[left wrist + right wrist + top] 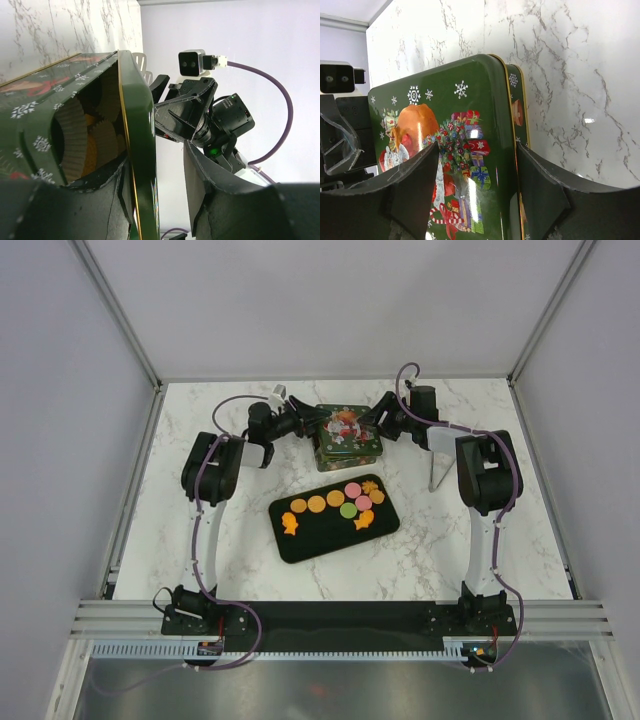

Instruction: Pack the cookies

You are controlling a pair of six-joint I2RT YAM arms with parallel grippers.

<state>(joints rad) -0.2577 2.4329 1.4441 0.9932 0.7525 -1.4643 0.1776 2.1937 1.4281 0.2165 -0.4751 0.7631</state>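
The cookies [333, 499], orange, pink and green, some fish-shaped, lie on a black tray [310, 540] at mid-table. Behind it stands a green Christmas tin [347, 435]. My left gripper [305, 425] is at its left side and my right gripper [378, 425] at its right. In the left wrist view the lid [137, 115] stands lifted off the box, showing pale cup liners [75, 135]. The left gripper [156, 160] is open around the lid's rim, with a gap at one finger. The right gripper [478, 150] is part shut, closed on the lid's [445, 130] edge beside the tin's wall [517, 105].
A thin grey metal tool [433, 475] lies on the marble to the right of the tin, by the right arm. A small white piece [278, 393] sits behind the left gripper. White walls enclose the table on three sides.
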